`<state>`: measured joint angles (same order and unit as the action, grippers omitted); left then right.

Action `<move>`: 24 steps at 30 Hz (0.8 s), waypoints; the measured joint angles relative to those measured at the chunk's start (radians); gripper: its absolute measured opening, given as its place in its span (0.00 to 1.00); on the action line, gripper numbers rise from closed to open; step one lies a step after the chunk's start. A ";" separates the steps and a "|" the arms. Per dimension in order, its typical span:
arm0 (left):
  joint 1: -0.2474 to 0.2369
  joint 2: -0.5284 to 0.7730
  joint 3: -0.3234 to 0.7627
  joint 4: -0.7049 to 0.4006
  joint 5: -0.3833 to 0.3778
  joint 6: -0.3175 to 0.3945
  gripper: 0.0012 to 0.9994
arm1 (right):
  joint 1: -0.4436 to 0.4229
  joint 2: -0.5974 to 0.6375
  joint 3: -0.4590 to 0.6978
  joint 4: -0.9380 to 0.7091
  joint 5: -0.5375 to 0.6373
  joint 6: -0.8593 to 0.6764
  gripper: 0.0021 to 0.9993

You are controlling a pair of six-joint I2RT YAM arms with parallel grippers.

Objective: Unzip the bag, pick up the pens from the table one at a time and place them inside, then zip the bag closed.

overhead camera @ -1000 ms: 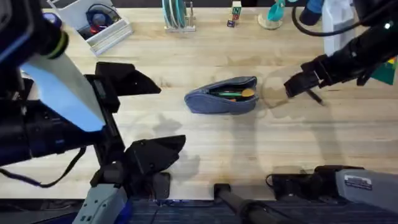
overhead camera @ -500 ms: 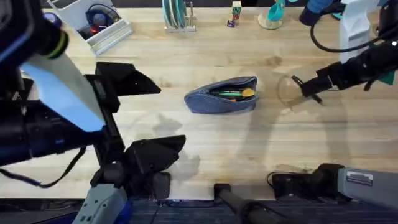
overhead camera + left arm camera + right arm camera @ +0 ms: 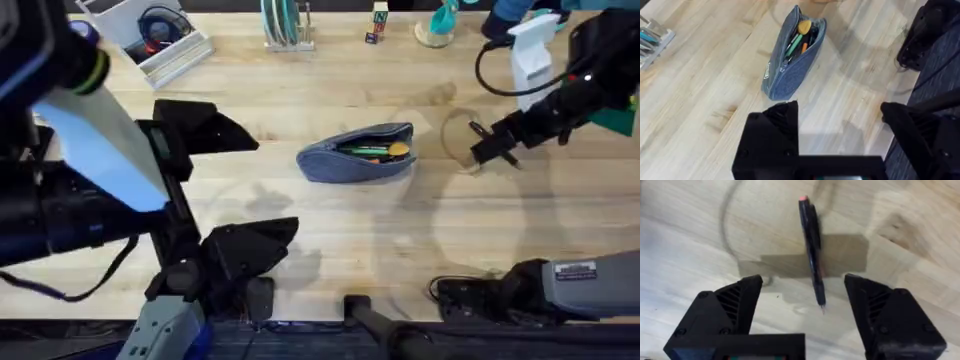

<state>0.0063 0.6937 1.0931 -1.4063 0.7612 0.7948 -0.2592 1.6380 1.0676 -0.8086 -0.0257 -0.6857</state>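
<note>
Bag of grey-blue fabric lies unzipped on grainy wood table.

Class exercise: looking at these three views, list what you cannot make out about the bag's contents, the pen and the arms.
- Bag, overhead and left wrist: contents overlap in the opening; their number cannot be told.
- Pen, right wrist: blurred, markings unreadable; overhead, mostly covered by the right gripper.
- Left gripper, left wrist: finger bases cut off by the frame's edge.

No legible text (the bag's tag is unreadable).
</note>
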 joint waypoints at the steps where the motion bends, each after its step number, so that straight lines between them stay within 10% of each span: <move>1: 0.000 0.000 0.000 0.000 0.000 0.000 1.00 | 0.000 0.016 0.000 0.004 0.000 -0.002 1.00; 17: 0.000 0.000 0.000 0.000 0.000 -0.002 0.99 | 0.000 0.064 0.011 0.004 0.007 -0.004 0.97; 20: 0.000 0.000 0.000 0.000 0.000 -0.002 1.00 | 0.000 0.065 0.012 0.012 0.011 -0.016 0.75; 24: 0.000 0.000 0.000 0.000 0.000 -0.002 1.00 | -0.001 0.068 0.016 0.011 0.003 -0.018 0.18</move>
<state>0.0063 0.6937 1.0931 -1.4063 0.7612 0.7925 -0.2604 1.7058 1.0832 -0.7978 -0.0223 -0.7036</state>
